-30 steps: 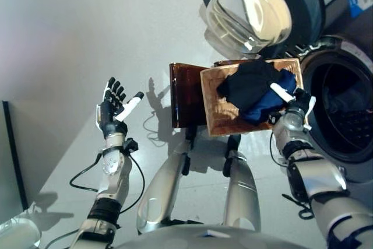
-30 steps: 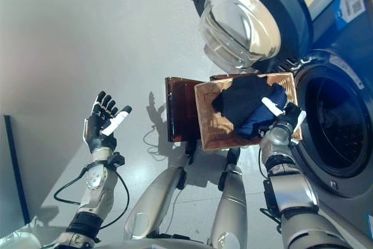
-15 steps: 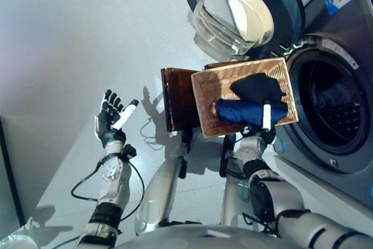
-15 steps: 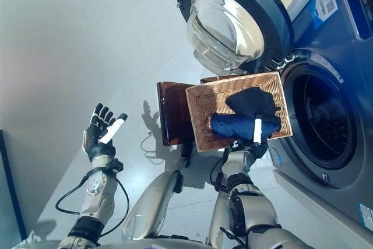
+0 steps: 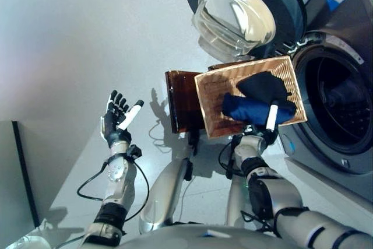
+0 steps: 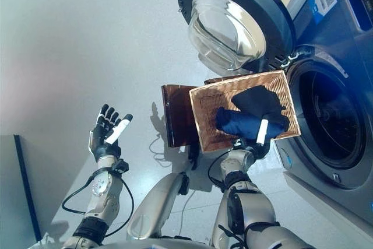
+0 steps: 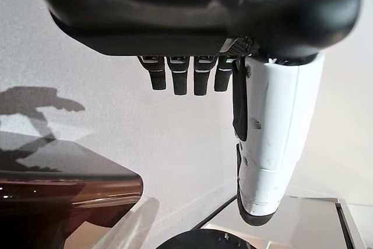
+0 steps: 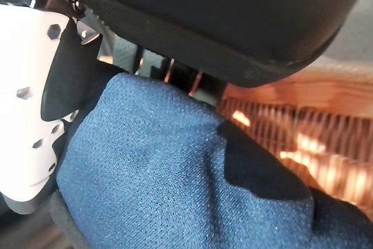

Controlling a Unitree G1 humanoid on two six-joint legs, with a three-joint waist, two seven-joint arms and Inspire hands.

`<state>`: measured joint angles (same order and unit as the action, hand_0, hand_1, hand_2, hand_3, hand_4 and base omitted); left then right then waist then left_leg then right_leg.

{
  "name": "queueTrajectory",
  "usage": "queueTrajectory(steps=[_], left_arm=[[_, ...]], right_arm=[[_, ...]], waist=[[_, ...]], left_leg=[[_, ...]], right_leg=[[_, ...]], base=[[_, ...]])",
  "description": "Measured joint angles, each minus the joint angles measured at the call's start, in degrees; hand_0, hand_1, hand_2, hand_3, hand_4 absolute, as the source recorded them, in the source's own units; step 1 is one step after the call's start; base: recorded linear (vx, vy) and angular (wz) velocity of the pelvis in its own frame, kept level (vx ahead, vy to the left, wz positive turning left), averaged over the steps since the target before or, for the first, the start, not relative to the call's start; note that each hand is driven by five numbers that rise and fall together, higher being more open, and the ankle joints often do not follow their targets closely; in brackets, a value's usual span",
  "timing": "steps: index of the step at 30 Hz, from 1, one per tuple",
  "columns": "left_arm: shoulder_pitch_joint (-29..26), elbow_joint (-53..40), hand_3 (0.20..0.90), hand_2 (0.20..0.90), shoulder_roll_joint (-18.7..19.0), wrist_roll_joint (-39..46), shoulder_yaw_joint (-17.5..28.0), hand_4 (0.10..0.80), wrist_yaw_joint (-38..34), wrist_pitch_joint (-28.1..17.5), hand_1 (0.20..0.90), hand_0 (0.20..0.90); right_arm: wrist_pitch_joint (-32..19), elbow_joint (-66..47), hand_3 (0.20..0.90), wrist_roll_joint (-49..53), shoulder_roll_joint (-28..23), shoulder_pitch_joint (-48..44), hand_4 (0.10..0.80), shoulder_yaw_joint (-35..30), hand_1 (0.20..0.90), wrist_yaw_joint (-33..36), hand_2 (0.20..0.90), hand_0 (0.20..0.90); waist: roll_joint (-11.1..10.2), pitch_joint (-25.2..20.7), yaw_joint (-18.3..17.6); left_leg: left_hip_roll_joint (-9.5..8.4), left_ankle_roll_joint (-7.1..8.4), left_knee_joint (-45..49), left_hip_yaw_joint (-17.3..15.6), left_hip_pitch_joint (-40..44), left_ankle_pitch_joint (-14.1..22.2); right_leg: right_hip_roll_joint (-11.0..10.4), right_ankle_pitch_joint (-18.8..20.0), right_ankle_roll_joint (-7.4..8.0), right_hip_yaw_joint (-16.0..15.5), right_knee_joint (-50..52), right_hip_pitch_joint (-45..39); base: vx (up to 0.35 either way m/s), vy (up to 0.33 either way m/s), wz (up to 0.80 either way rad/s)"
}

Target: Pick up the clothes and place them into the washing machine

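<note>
The shallow wicker basket (image 5: 213,94) rests on the low dark brown box (image 5: 182,109) beside the washing machine (image 5: 344,56). A black garment (image 5: 265,84) and a rolled dark blue garment (image 5: 245,108) lie in it. My right hand (image 5: 259,134) is at the basket's near edge. Its white-covered thumb (image 5: 271,118) lies over the blue garment (image 8: 175,173), which sits between the thumb and the fingers in the right wrist view. My left hand (image 5: 116,122) is raised over the floor to the left, open and empty, fingers (image 7: 180,77) straight.
The machine's round door (image 5: 239,10) stands open behind the basket, with the dark drum opening (image 5: 341,106) to the basket's right. Bare grey floor (image 5: 76,39) lies to the left. A dark panel (image 5: 20,173) stands at the lower left.
My right hand moved from the basket's right side to its near edge and kept hold of the blue garment, now rolled out below the black one. The camera shifted slightly.
</note>
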<state>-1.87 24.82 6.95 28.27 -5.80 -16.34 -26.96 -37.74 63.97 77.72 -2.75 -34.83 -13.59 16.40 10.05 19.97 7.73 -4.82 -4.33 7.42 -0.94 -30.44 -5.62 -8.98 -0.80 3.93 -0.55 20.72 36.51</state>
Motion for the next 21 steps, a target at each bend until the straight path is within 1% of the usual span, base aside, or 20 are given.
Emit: queueTrajectory(steps=[3,10,11,12,14,15,16,17,18,19,20,21], left_arm=[[1.0,0.0,0.9,0.9,0.0,0.0,0.0,0.8,0.0,-0.8,0.9,0.9],[1.6,0.0,0.9,0.9,0.1,0.2,-0.1,0.8,0.2,-0.9,0.9,0.9],[1.9,0.0,0.9,0.9,0.1,0.4,0.0,0.8,0.3,-0.9,0.9,0.9],[2.2,0.0,0.9,0.9,0.2,0.4,0.0,0.8,0.5,-0.9,0.9,0.9],[2.8,0.0,0.9,0.9,0.2,0.7,0.1,0.8,0.7,-1.1,0.9,0.9],[3.0,-0.1,0.9,0.9,0.3,0.7,0.2,0.8,1.1,-1.1,0.9,0.9],[3.2,-0.1,0.9,0.9,0.7,0.5,0.3,0.8,1.5,-1.2,0.9,0.9],[3.2,-0.1,0.9,0.9,1.2,-0.1,0.2,0.8,1.7,-1.2,0.9,0.9],[3.6,-0.1,0.9,0.9,1.4,-0.3,0.7,0.8,1.6,-2.1,0.9,0.9],[4.3,-0.1,0.9,0.9,2.5,-0.3,0.8,0.8,1.5,-2.3,0.9,0.9],[4.7,-0.1,0.9,0.9,3.1,-0.3,0.9,0.8,1.5,-2.3,0.9,0.9],[5.2,0.3,0.9,0.9,3.7,-0.3,1.1,0.8,1.4,-2.3,0.9,0.9]], right_arm=[[-1.2,0.1,0.2,0.1,-0.2,-0.5,0.3,-1.1,0.2,0.7,0.2,0.2],[-1.3,-0.1,0.2,1.2,-1.1,-1.3,0.3,-3.4,0.2,2.2,0.2,0.2],[-1.4,-0.6,0.2,1.0,-1.8,-1.5,0.3,-4.8,0.2,2.9,0.2,0.2],[-1.3,-3.2,0.2,0.5,-2.5,-1.6,0.3,-7.2,0.2,5.2,0.2,0.2],[-1.9,-6.4,0.2,-2.9,-5.0,-1.6,0.3,-8.6,0.2,8.4,0.2,0.2],[-1.7,-8.8,0.2,-5.8,-7.1,-2.0,0.3,-10.6,0.2,11.4,0.2,0.2],[-1.3,-9.4,0.2,-9.0,-11.2,-3.2,0.3,-12.1,0.2,15.0,0.2,0.2],[-0.1,-9.2,0.2,-10.8,-17.6,-4.9,0.3,-12.9,0.2,18.3,0.2,0.2],[-0.3,-9.2,0.2,-13.8,-23.6,-6.5,0.3,-12.9,0.2,20.0,0.2,0.2],[0.3,-10.3,0.2,-15.7,-29.3,-8.9,0.3,-12.5,0.2,21.7,0.2,0.2],[1.9,-9.9,0.2,-15.2,-32.6,-10.9,0.3,-12.3,0.2,23.8,0.2,0.2],[3.2,-8.1,0.2,-15.0,-34.9,-12.4,0.3,-12.2,0.2,25.1,0.2,0.2]], waist=[[1.0,-0.7,0.1],[2.8,-1.9,1.0],[3.3,-2.3,1.0],[3.8,-2.6,1.1],[4.5,-3.2,1.1],[4.9,-3.5,1.4],[5.3,-3.8,1.6],[5.8,-4.2,2.5],[6.0,-4.4,2.8],[6.1,-4.4,2.8],[6.3,-4.5,2.7],[6.4,-4.6,2.6]], left_leg=[[-0.02,0.0,-0.2,0.0,0.0,0.0],[-0.19,-0.06,-1.1,-1.0,1.0,-0.1],[-0.27,-0.22,-1.5,-1.1,1.1,-0.2],[-0.36,-0.3,-1.7,-1.1,1.1,-0.3],[-0.57,-0.32,-1.9,-1.0,1.2,-0.3],[-0.69,-0.32,-2.0,-1.0,1.1,-0.3],[-0.87,-0.41,-2.1,-1.0,1.1,-0.4],[-1.17,-0.51,-2.3,-1.0,1.0,-0.5],[-1.48,-0.89,-2.9,-0.9,1.0,-0.8],[-1.74,-1.22,-3.5,-1.1,0.9,-1.1],[-1.91,-1.72,-3.8,-1.2,0.8,-1.5],[-2.05,-2.17,-4.1,-1.6,0.6,-1.8]], right_leg=[[0.0,0.0,0.0,0.1,0.0,0.1],[-0.1,-0.3,0.19,1.2,0.0,0.1],[-0.1,-0.3,0.22,1.2,0.0,0.1],[-0.2,-0.3,0.28,1.2,0.1,0.2],[-0.4,-0.4,0.41,1.3,0.1,0.2],[-0.5,-0.4,0.56,1.3,0.0,0.3],[-0.7,-0.4,0.81,1.3,-0.1,0.3],[-1.0,-0.3,1.02,1.3,0.0,0.4],[-1.3,-0.4,1.32,1.3,-0.2,0.7],[-1.5,-0.2,1.66,1.5,-0.5,1.0],[-1.6,0.1,2.11,1.7,-0.4,1.3],[-1.7,0.3,2.46,2.0,-0.8,1.6]], base=[[0.04,0.045,-0.02],[0.05,0.04,-0.06],[0.038,0.016,0.0],[0.037,0.009,0.0],[0.031,0.0,0.02],[0.001,0.003,0.05],[0.037,-0.001,0.06],[0.006,0.011,0.07],[0.0,0.0,0.0],[0.0,0.0,0.0],[0.003,0.004,-0.08],[0.026,0.002,-0.08]])
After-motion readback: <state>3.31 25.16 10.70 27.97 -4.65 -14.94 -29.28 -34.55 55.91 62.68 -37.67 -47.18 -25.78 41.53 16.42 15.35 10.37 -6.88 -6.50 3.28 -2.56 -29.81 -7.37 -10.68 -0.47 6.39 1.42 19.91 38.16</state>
